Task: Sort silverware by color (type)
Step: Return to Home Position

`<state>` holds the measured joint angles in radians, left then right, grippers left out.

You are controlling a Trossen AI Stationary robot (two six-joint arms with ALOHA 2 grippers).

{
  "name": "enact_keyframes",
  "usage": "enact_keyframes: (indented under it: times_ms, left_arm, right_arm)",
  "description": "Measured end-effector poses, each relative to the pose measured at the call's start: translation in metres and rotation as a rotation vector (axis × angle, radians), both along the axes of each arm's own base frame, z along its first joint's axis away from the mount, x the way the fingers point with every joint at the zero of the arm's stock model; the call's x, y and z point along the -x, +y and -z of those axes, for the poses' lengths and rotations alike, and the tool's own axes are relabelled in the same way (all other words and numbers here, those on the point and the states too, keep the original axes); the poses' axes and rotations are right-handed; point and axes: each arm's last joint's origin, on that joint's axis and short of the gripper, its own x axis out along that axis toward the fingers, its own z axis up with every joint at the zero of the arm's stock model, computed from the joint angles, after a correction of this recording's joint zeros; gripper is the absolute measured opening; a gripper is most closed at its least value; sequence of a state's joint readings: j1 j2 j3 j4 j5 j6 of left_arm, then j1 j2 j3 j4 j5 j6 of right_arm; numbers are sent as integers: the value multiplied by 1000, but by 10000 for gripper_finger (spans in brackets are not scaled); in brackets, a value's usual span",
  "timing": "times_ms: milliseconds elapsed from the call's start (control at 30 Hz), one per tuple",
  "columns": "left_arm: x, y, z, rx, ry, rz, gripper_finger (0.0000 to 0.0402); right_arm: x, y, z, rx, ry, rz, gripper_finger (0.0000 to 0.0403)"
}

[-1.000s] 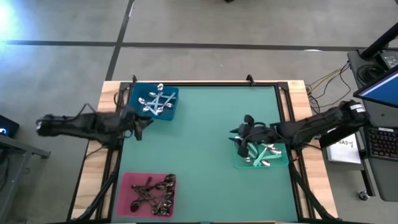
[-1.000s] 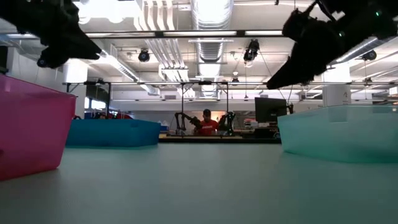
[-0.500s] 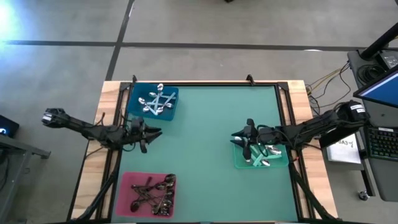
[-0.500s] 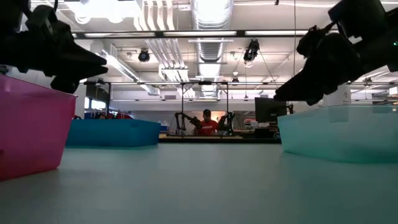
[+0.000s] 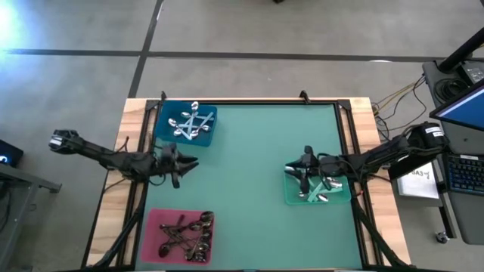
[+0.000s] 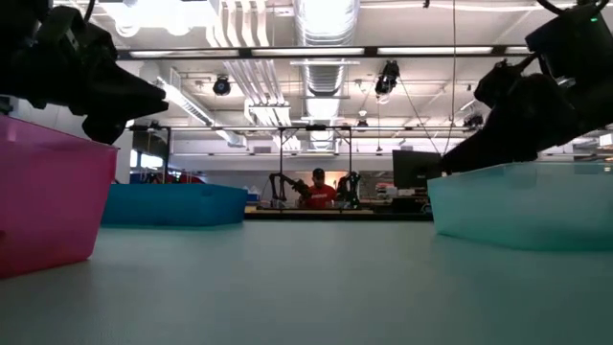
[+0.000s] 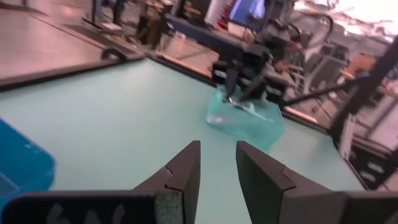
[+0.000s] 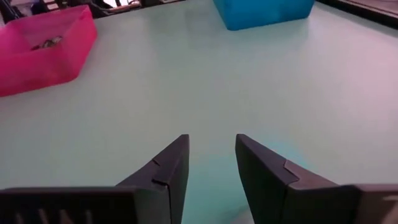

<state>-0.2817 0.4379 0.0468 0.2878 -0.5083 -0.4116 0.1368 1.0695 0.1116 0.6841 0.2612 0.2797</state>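
Observation:
The silverware lies sorted in three trays. Light-blue-handled spoons (image 5: 189, 125) are in the blue tray (image 5: 165, 128) at the far left, black-handled spoons (image 5: 185, 234) in the pink tray (image 5: 155, 227) at the near left, and mint-green-handled spoons (image 5: 321, 189) in the green tray (image 5: 291, 198) at the right. My left gripper (image 5: 184, 161) (image 7: 217, 168) hangs open and empty between the blue and pink trays. My right gripper (image 5: 297, 170) (image 8: 211, 155) is open and empty, low over the green tray's left rim (image 6: 441, 182).
The middle of the green mat (image 5: 242, 174) lies bare between the trays. A dark frame (image 5: 249, 103) runs along the table's edges. A desk with a keyboard (image 5: 461, 174) stands beyond the right edge. Far behind the table a person (image 6: 318, 192) sits in the room.
Both arms have sunk and flattened out. My left gripper has come down and a little toward the near edge, to a level pose between the blue and pink trays. My right gripper has dropped toward the green tray's left rim. The spoons have not moved.

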Motion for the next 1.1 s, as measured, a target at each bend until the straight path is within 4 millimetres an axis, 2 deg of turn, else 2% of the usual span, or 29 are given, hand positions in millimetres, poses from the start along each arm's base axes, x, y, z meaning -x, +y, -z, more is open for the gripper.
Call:
enact_keyframes:
  times_ms: [267, 500, 633, 1100]
  left_arm:
    - [-2, -1, 7, -12, 43, 21, 87]
    - [-4, -2, 12, 1, 83, 19, 87]
    - [-5, -2, 16, -10, 123, 20, 87]
    - [-7, -4, 21, -2, 165, 48, 87]
  right_arm:
    - [17, -2, 11, -7, -60, -1, 118]
    - [17, -3, 12, 11, -51, 21, 114]
    - [19, -6, 16, 112, 1, 106, 115]
    - [20, -7, 17, 147, 25, 95, 113]
